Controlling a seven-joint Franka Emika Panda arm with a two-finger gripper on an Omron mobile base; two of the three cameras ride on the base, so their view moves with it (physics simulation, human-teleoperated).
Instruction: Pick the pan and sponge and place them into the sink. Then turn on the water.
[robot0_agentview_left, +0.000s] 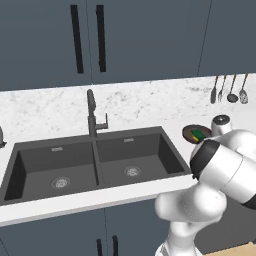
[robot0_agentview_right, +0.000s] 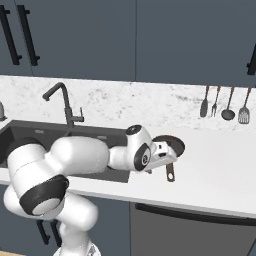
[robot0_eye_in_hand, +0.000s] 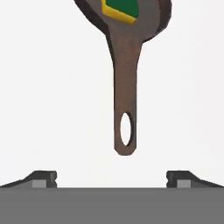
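Observation:
The dark brown pan (robot0_agentview_left: 190, 133) lies on the white counter just right of the sink (robot0_agentview_left: 167, 152), and the green-and-yellow sponge (robot0_agentview_left: 199, 134) rests inside it. In the hand view the pan's long handle (robot0_eye_in_hand: 124, 92) points toward me, ending in a hanging hole, with the sponge (robot0_eye_in_hand: 121, 8) at the top edge. My gripper (robot0_eye_in_hand: 111, 178) is open, its fingertips (robot0_eye_in_hand: 43, 177) spread wide on either side of the handle's end, holding nothing. From the right base view the gripper (robot0_agentview_right: 166, 159) hovers over the pan's handle (robot0_agentview_right: 170, 173). The tall dark tap (robot0_agentview_left: 91, 111) shows no water.
Several kitchen utensils (robot0_agentview_right: 225, 102) hang on the marble backsplash to the right. Dark cabinets run above and below the counter. White counter stretches right of the pan (robot0_agentview_right: 220, 165). Both sink basins (robot0_agentview_left: 60, 165) hold only their steel drains.

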